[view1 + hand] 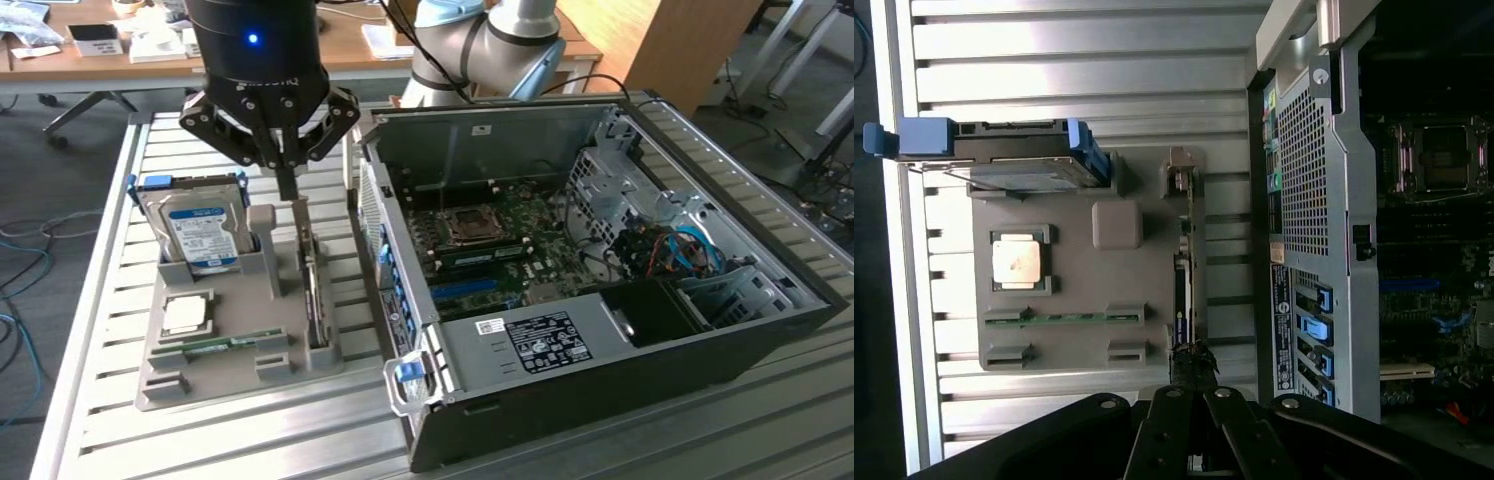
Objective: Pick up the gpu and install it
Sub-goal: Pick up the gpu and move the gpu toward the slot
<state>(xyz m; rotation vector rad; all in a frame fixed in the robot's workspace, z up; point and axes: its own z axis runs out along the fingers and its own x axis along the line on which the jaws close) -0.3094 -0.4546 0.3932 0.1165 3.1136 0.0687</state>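
The gpu (310, 285) stands on edge in a slot of the grey holder (240, 375), beside the open computer case (627, 345). It is thin and green, with a silvery bracket at its far end. My gripper (286, 188) hangs straight above it, and its dark fingers come together at the card's top edge, shut on nothing. In the wrist view the gpu (1188, 250) runs as a narrow strip along the holder (1079, 295), and the gripper (1192, 362) meets its near end. The card still sits in its slot.
On the holder are a blue-labelled hard drive (200, 235), a silver CPU (184, 315) and a green RAM stick (220, 345). The case lies open, showing the motherboard (494, 245) with blue slots (467, 292). The slatted metal table (267, 440) ends at the exterior view's left.
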